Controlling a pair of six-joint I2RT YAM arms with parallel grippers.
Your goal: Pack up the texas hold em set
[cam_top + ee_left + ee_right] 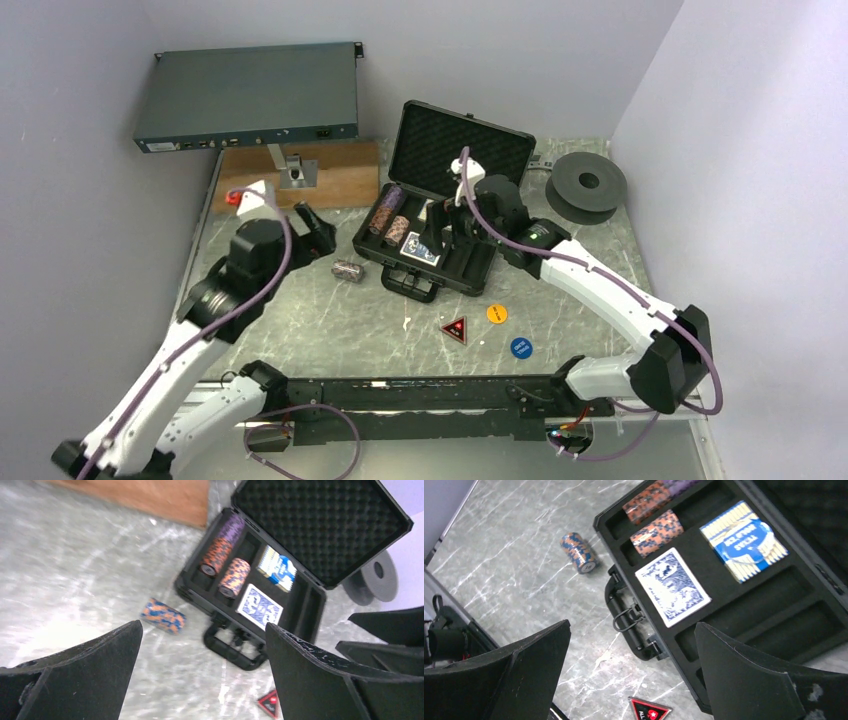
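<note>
- The left tool (202, 630) has its two fingers wide apart with nothing between them. It hangs above the tabletop (320, 320), to the left of the briefcase (455, 148).
- The right tool (631, 625) is spread wide too and carries nothing. In the top view it stands over the right half of the open briefcase.
- A loose chip roll (162, 616), blue and orange, lies on its side on the tabletop. It is near the left near corner of the briefcase and does not touch it.
- The briefcase lies open, with its foam-lined lid raised on the far side. Its handle (624, 625) points to the near side.
- In the leftmost slot lies a long chip roll (222, 545), orange and purple. In the slot beside it lies a short chip roll (235, 576), orange and blue.
- To the right of these rolls are two blue decks. The flat card deck (672, 586) lies back up, closer to the handle. The labelled card deck (744, 540) lies farther, toward the lid.
- Three buttons lie apart from each other on the tabletop, on the near side of the briefcase. These are the red-triangle button (455, 330), the orange button (497, 313) to its right, and the blue button (521, 347), nearest of all.
- At the far left is a grey rack unit (250, 100), with a wooden board (330, 175) on its near side.
- A dark spool (588, 185) lies to the right of the lid.
</note>
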